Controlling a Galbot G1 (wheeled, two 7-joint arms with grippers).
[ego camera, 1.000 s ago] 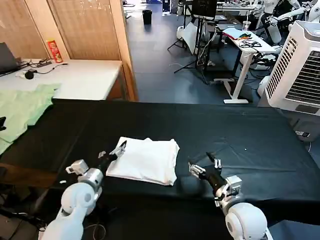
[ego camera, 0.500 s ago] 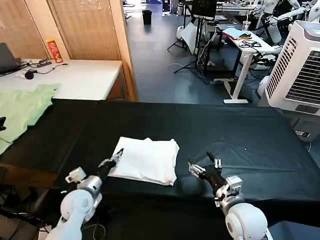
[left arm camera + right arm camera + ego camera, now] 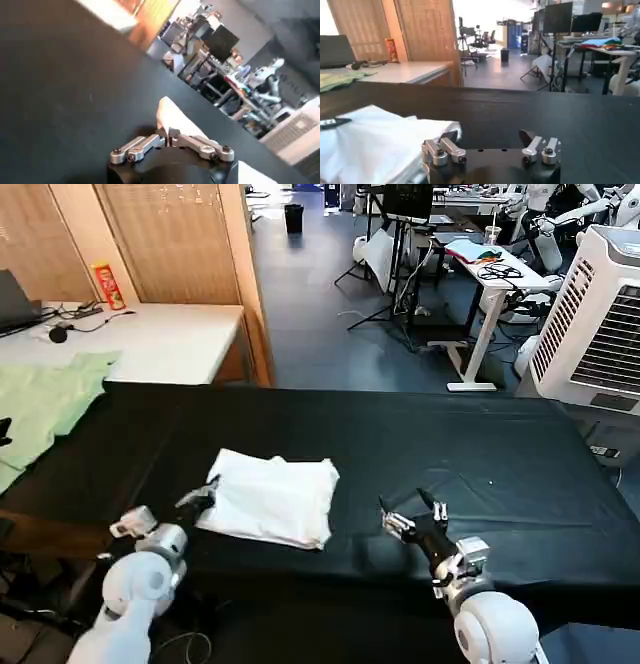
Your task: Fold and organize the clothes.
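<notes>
Folded white T-shirt [image 3: 268, 500] lies on the black counter [image 3: 480, 444], toward 7 o'clock of its centre. Left pincer [image 3: 203, 496] sits at the shirt's 9 o'clock edge, its tips closed on a corner of the cloth; the left wrist view shows the fingers [image 3: 150, 142] drawn together at the fabric [image 3: 172, 117]. Right pincer [image 3: 415, 511] hovers at 3 o'clock of the shirt, well apart from it, fingers spread wide and holding nothing. Pale green garment [image 3: 40, 399] rests at the counter's 9 o'clock end.
</notes>
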